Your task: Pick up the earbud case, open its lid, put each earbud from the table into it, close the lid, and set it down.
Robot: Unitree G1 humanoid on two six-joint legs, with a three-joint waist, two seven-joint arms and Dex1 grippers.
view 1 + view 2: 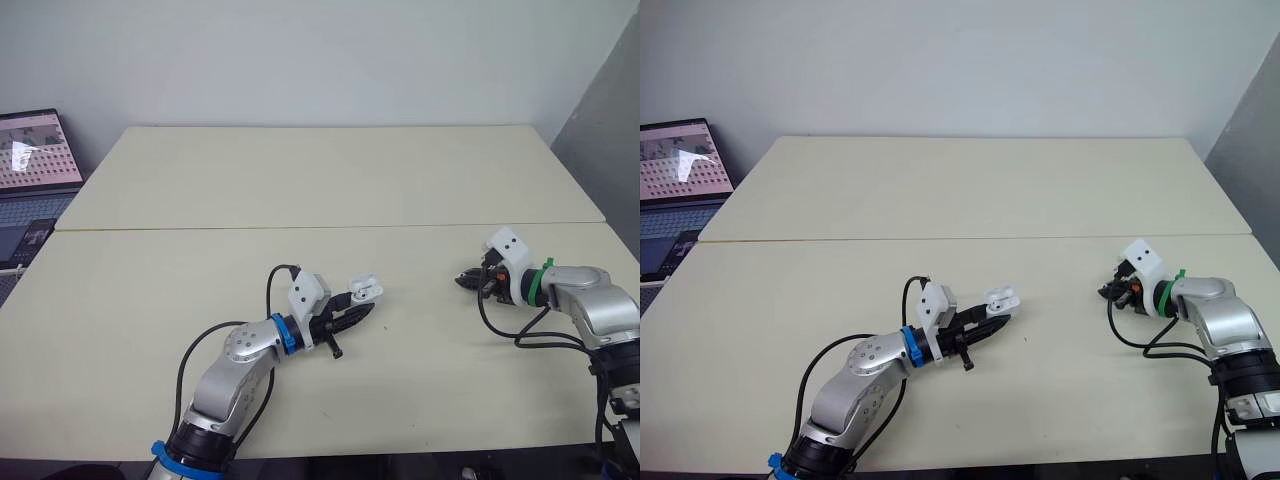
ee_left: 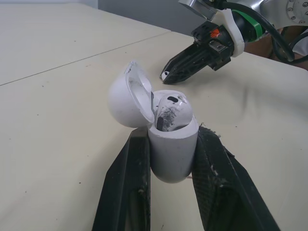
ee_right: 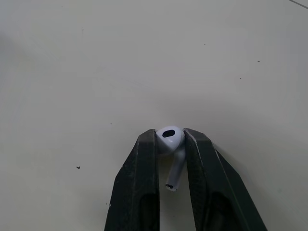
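While the left gripper (image 2: 172,135) clamps the earbud case (image 2: 172,156), lid (image 2: 126,96) open, right gripper (image 3: 170,134) at three o'clock, pinching an earbud (image 3: 170,138)

The left gripper (image 2: 173,138) clamps the white earbud case (image 2: 172,156) upright between its black fingers (image 2: 126,185). The lid (image 2: 126,98) is swung open, and one earbud (image 2: 171,107) sits inside. Beyond, above the worktop (image 2: 53,125), the right gripper (image 2: 166,76) points toward the case.

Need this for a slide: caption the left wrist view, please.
Left gripper clamps the open earbud case, one earbud seated inside; right gripper points toward it across the table.
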